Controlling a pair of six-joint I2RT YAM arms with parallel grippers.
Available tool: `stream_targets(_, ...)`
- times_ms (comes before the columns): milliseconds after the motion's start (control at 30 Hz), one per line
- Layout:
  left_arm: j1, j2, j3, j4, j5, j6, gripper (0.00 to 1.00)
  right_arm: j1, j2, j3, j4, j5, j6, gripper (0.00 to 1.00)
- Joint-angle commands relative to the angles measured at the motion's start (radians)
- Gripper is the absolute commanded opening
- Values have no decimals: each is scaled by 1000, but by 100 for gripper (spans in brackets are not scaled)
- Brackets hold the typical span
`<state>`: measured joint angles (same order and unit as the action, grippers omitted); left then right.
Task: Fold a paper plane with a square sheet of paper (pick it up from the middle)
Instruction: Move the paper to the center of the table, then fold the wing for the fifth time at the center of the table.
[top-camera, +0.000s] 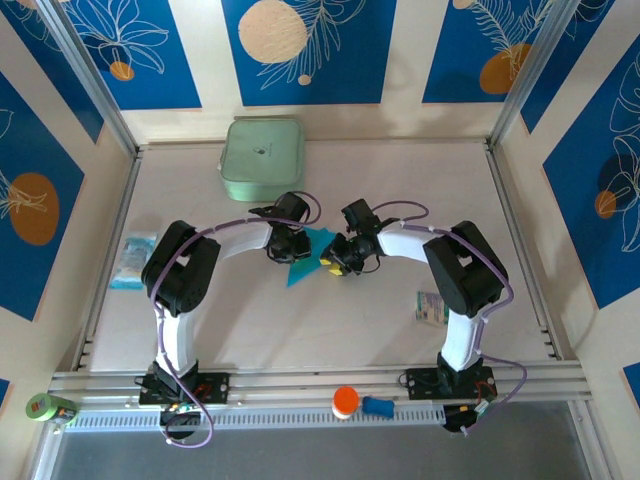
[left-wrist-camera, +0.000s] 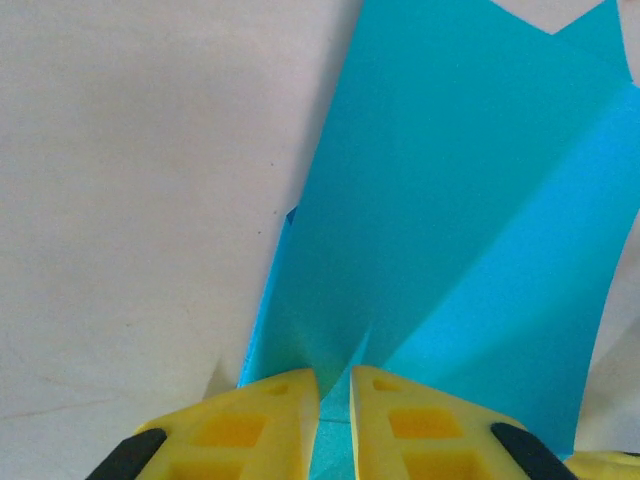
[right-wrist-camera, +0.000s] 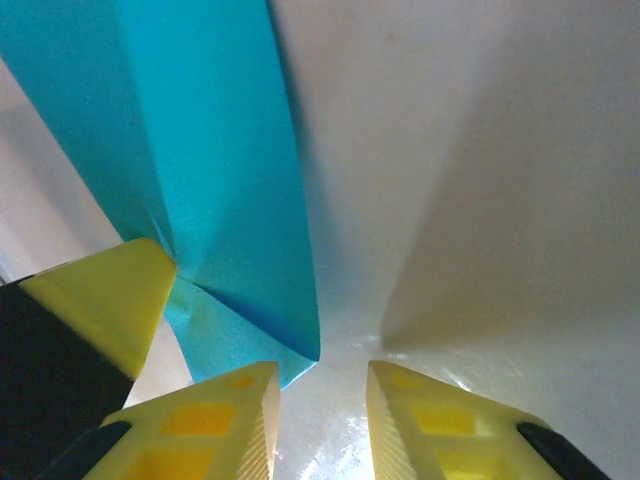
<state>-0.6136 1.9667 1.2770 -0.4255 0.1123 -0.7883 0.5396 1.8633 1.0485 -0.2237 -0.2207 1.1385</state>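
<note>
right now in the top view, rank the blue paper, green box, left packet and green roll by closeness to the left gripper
From the left gripper:
1. blue paper, pinched in its fingers at the table's centre.
2. pale green box, beyond it at the far edge.
3. printed packet, out at the left edge.
4. green roll, at the near-left corner.

Cyan-blue paper (top-camera: 305, 255) in the middle, plain, no print, shading darker along its folds. Left tool (left-wrist-camera: 335, 375) yellow, black-trimmed; right tool (right-wrist-camera: 322, 372) the same yellow and black. Arms (top-camera: 455, 270) white and black, cables (top-camera: 230, 226) purple. Behind the paper, a pale green box (top-camera: 262, 158). Desk (top-camera: 400, 190) cream. Left of the paper, a light-blue printed packet (top-camera: 132, 262). Walls (top-camera: 330, 50) beyond the paper: deep blue panels, white leaf outlines, orange discs.
</note>
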Motion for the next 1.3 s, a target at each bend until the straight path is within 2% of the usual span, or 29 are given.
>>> stream_targets(0, -10, 27, -40, -40, 9, -8, 20, 4, 21, 21, 38, -47, 23, 25)
stream_targets(433, -9, 11, -27, -53, 1, -3, 20, -8, 3, -30, 154, -65, 63, 18)
stream_targets(600, -8, -2, 3, -79, -2, 23, 23, -15, 2, -30, 143, -59, 60, 9)
stream_targets(733, -4, -63, 34, -93, 0, 84, 30, -21, -27, -42, 132, -27, 35, 0)
stream_targets(867, -4, -146, 19, -47, 7, 177, 43, -38, -78, -59, 104, 19, 16, 0)
stream_targets(1067, -18, -239, -115, 122, 39, 330, 59, -71, -161, -74, 46, 71, 9, 0)
stream_targets(1267, -70, -316, -268, 356, 28, 492, 67, -92, -188, -47, -22, 71, 22, 0)
